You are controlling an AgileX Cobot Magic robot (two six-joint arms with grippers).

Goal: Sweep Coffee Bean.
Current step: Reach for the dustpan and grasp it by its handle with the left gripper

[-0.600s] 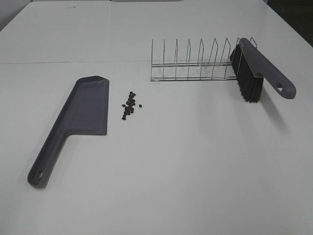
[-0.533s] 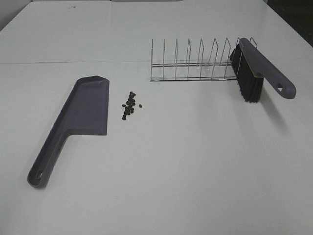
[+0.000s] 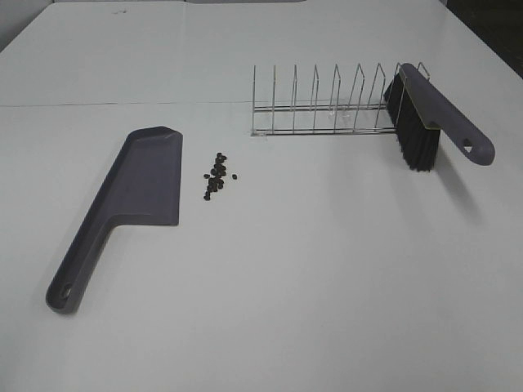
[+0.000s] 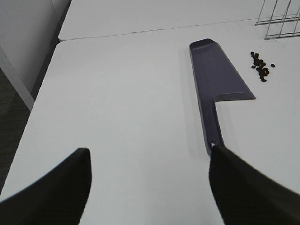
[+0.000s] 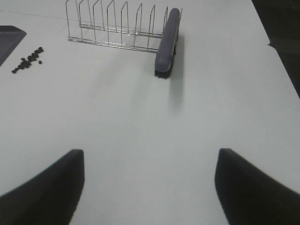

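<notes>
While my left fingers (image 4: pixel 61 187) and right fingers (image 5: pixel 51 192) hang wide open and empty, I see the coffee bean (image 3: pixel 216 174) pile just beside the dustpan (image 3: pixel 147 175) on the worktop (image 3: pixel 310 269).

1. A white matte worktop (image 3: pixel 286 327) filled nearly the whole high view; a thin seam (image 3: pixel 122 104) ran straight across it from side to side.
2. Beyond the seam lay a second white slab (image 4: pixel 140 16) with a rounded corner; it sat level with the first.
3. Off the worktop's left edge a dark grey floor (image 4: pixel 10 140) showed; a pale grey wall panel (image 4: pixel 23 28) stood beside it.
4. Past the right edge lay a dark area (image 5: pixel 286 33); its contents could not be made out.
5. The light was soft and even; shadows were faint and blurred.
</notes>
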